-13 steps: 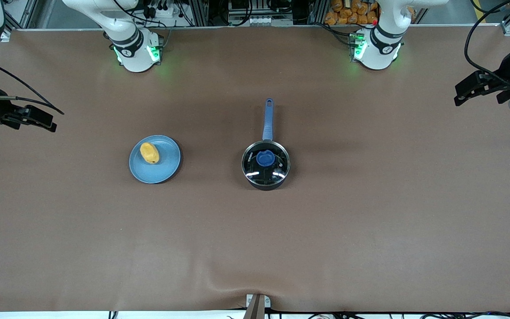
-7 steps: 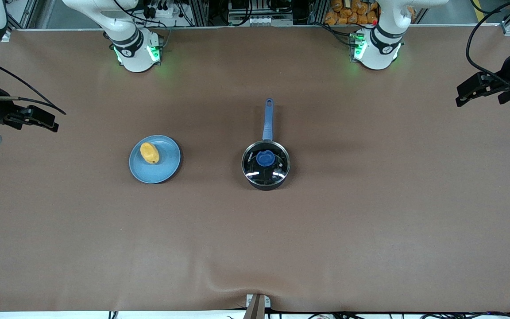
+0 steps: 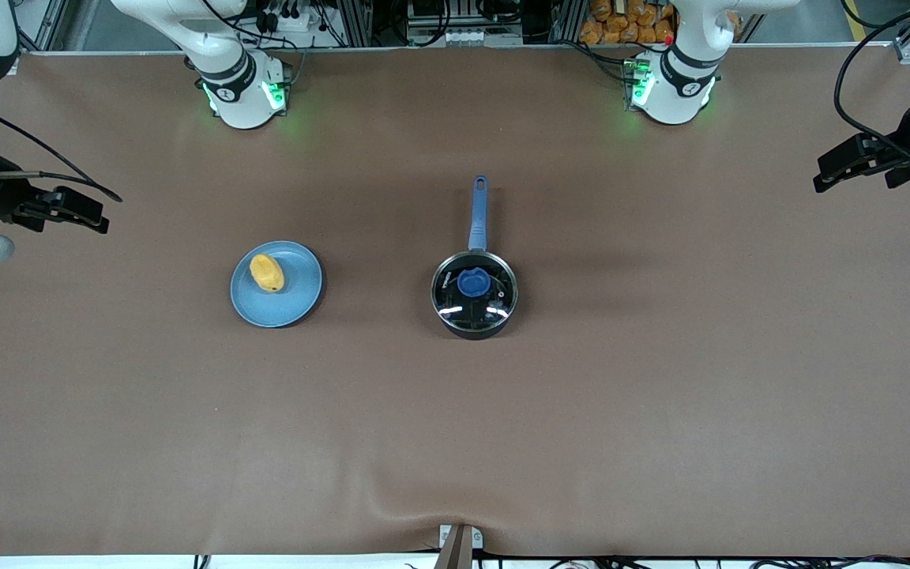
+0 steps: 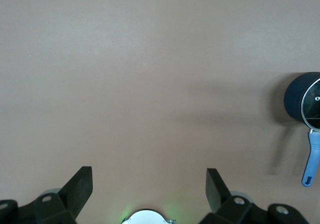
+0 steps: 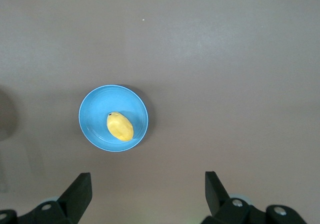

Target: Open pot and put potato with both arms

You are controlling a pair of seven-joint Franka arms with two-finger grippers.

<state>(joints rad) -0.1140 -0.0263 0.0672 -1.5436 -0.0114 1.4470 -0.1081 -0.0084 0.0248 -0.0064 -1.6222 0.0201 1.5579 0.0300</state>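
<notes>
Front view: the pot (image 3: 474, 296) is seen near the middle of the brown table (image 3: 660, 395), with its glass lid (image 3: 475, 291) seated on it and the lid's blue knob (image 3: 473, 282) at the centre. The pot's long blue handle (image 3: 478, 212) is pointed away from the front camera, toward the arms' bases. The potato (image 3: 266, 273) is found lying on a light-blue plate (image 3: 297, 296), well apart from the pot and toward the right arm's end of the table. The right gripper (image 3: 88, 217) is held in the air over bare table at the right arm's end, well apart from the plate; in the right wrist view its two fingers (image 5: 80, 191) are shown spread wide with nothing between them, and the plate (image 5: 90, 119) with the potato (image 5: 120, 126) is seen below. The left gripper (image 3: 830, 170) is held in the air over bare table at the left arm's end, well apart from the pot; in the left wrist view its fingers (image 4: 82, 176) are likewise spread and empty, and the pot (image 4: 304, 102) is caught at the picture's edge.
</notes>
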